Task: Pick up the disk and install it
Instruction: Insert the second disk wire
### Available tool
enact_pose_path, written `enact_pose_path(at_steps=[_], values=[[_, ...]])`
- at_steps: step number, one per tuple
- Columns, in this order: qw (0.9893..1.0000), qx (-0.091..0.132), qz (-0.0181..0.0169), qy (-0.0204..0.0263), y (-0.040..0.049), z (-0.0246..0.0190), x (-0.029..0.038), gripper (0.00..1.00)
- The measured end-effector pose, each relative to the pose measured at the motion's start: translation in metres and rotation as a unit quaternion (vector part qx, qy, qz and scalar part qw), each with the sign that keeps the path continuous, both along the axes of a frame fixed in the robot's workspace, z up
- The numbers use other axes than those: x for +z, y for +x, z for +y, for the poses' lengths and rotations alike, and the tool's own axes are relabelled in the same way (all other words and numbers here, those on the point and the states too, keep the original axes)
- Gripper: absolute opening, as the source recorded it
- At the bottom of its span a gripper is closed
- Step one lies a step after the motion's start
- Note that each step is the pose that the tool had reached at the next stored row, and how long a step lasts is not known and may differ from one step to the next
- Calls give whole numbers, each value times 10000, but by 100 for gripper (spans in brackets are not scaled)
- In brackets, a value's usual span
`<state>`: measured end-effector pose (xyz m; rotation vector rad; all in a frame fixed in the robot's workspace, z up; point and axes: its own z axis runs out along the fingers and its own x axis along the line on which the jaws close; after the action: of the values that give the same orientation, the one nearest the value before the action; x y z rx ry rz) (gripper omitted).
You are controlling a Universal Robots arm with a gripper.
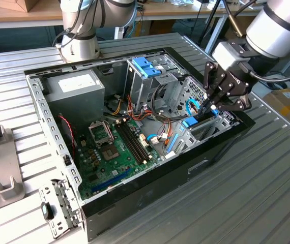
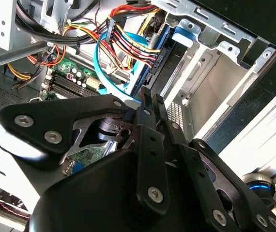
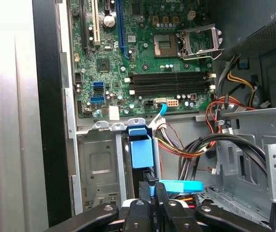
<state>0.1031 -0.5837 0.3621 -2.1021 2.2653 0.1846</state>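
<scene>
Disk (image 1: pixel 192 122): rigid, weighty, shock-sensitive; seated edge-on in drive bay (image 3: pixel 99 164). Gripper (image 1: pixel 211 108) pinched narrow on its blue carrier tab.

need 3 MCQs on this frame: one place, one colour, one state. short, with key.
1. Where is the gripper?
A. Over the grey power supply
B. At the drive bay at the case's corner on the exterior view's right
C. Outside the case, over the table

2. What colour is the carrier frame on the disk?
A. Light blue
B. Red
C. Yellow

3. What state is the disk in?
A. Lying flat on the table
B. Resting on the motherboard
C. Standing on edge in the metal bay, fingers closed on its edge

Key: 1 B, the exterior view shows the gripper down in that corner. 2 A, the first wrist view shows light-blue plastic. 3 C, the disk sits upright in the bay, with the fingertips pinching its top.
</scene>
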Motion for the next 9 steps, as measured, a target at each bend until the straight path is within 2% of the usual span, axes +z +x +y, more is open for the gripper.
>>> enact_pose_path(at_steps=[9], values=[[10000,0,0,0,-34,-17,-14,16]])
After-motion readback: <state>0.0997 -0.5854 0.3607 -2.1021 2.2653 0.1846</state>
